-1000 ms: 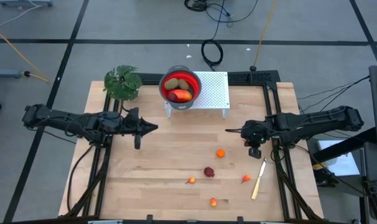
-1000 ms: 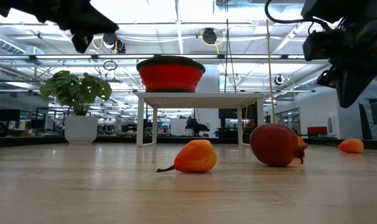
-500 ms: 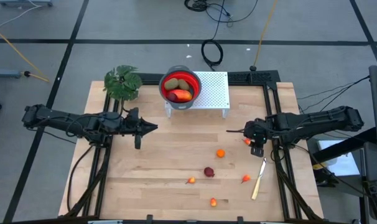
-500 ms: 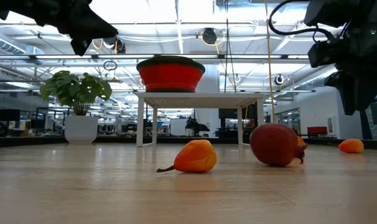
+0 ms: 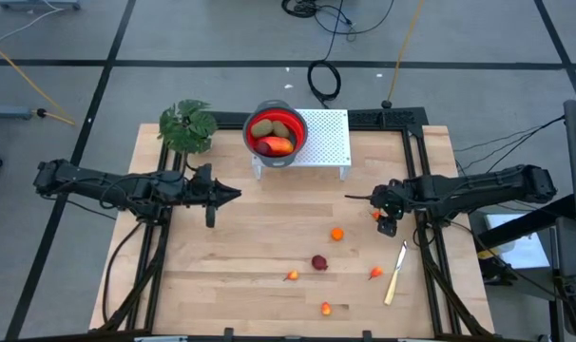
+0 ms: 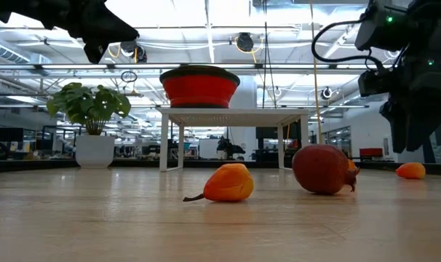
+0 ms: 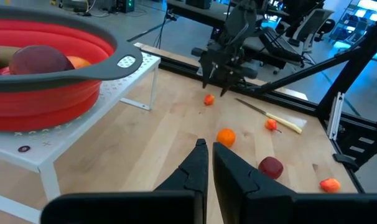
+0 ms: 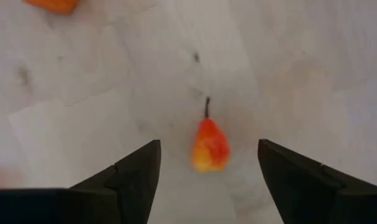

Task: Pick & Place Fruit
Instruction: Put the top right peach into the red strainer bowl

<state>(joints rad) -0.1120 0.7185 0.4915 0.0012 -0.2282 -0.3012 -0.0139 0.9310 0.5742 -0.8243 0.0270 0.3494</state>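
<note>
Small toy fruits lie loose on the wooden table: an orange round (image 5: 336, 234), a dark red round (image 5: 318, 262), and small orange and red bits (image 5: 291, 275) (image 5: 326, 308) (image 5: 374, 274). A small orange-red pear-shaped fruit (image 8: 209, 147) lies on its side on the table. My right gripper (image 8: 208, 163) hangs open above it, pointing down, with one finger on either side and neither touching. My left gripper (image 7: 208, 149) is shut and empty, held level over the table's left part (image 5: 233, 195). More fruit lies in the red bowl (image 5: 294, 126).
The red bowl stands on a white perforated stand (image 5: 328, 138) at the far middle. A leafy green plant (image 5: 186, 123) stands at the far left. A pale-handled knife (image 5: 395, 273) lies near the right front, close to my right arm.
My right gripper has come down toward the table over the small orange-red fruit, and its fingers have opened. The fruit, hidden under the gripper a second ago, now shows in the high view. My left arm has kept still.
</note>
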